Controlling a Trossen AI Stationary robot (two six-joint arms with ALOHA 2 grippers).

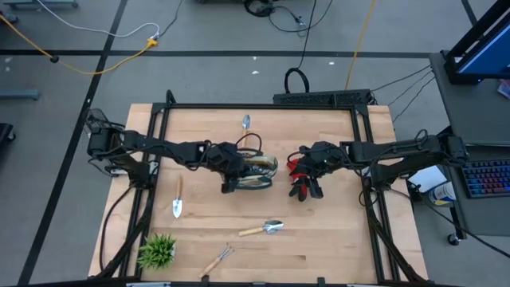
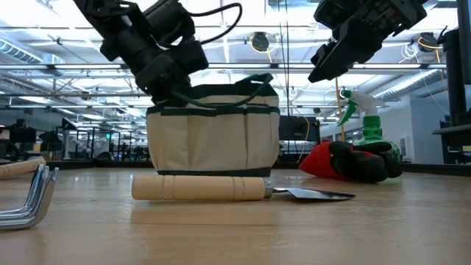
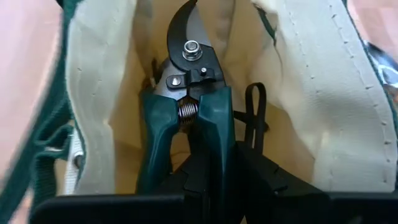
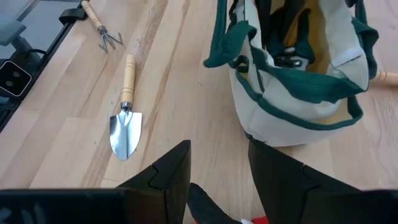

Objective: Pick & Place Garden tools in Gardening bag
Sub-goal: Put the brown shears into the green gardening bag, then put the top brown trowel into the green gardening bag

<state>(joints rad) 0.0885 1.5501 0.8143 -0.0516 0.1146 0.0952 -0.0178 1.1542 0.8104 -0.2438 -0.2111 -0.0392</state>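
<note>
The cream gardening bag (image 1: 267, 169) with green trim stands mid-table, its mouth open (image 4: 292, 93). My left gripper (image 1: 231, 177) reaches into that mouth from the table's left, shut on pruners (image 3: 186, 81) with dark teal handles and a black blade. To the bag's right, my right gripper (image 4: 217, 177) hangs open above the red-and-black gloves (image 2: 353, 158), which lie on the table. A green spray bottle (image 2: 368, 121) stands behind the gloves. My left gripper pinches the pruners by their handle end; one teal handle (image 3: 214, 134) runs back between the two fingers. The fingers lie along the tool and slant down into the bag's mouth. The blade (image 3: 183, 28) points ahead between the cream walls (image 3: 99, 93); its tip's resting place is hidden.
A wooden-handled trowel (image 1: 178, 199) lies left of the bag and another (image 1: 267, 229) lies in front of it. A small rake (image 1: 217, 259) and a potted plant (image 1: 157, 251) sit near the front edge. One more metal tool (image 1: 246, 122) lies at the far edge.
</note>
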